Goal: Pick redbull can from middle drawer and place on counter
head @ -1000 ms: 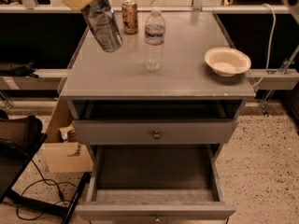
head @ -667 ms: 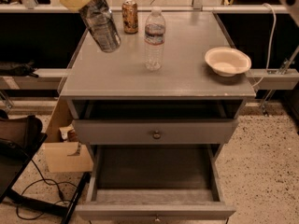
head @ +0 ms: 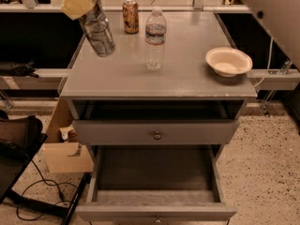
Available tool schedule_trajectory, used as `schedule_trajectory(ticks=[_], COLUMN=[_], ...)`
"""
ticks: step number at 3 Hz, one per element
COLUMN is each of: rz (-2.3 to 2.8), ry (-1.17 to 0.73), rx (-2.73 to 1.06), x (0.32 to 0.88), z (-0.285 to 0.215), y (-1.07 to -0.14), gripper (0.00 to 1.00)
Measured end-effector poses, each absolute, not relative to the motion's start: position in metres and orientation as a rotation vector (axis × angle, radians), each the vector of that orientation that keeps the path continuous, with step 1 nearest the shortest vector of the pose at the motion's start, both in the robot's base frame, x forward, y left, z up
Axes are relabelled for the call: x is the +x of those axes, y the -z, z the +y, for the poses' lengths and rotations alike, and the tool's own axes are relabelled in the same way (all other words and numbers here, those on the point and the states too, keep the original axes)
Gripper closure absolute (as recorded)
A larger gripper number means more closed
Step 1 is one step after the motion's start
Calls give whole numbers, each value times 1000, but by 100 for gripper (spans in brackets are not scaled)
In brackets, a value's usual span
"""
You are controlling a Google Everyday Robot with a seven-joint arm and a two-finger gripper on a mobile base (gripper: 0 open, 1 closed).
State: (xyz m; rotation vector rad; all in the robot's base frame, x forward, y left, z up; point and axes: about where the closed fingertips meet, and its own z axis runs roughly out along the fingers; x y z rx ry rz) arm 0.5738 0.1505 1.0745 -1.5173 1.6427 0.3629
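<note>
My gripper [head: 83, 6], with a yellowish pad, is at the top left and is shut on the redbull can [head: 99, 35]. The can is slim and silver-grey, and hangs tilted well above the left part of the counter [head: 187, 76]. The middle drawer [head: 154, 172] is pulled far out at the bottom of the view. Its dark floor is bare. Above it a drawer with a round knob [head: 157, 135] stands slightly out.
On the counter stand a brown-orange can [head: 131, 16] at the back, a clear water bottle [head: 155, 40] in the middle and a white bowl [head: 228, 61] at the right. A cardboard box [head: 68, 156] and cables lie on the floor at the left.
My gripper and the held can have shifted slightly down and to the left. Nothing else has moved.
</note>
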Motion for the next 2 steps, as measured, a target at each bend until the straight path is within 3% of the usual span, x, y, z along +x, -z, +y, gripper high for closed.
schedule_trajectory(ticks=[2], rz=[1676], ry=[-377], rx=[-1402], x=[636], z=[184], y=[-1011], gripper=[100])
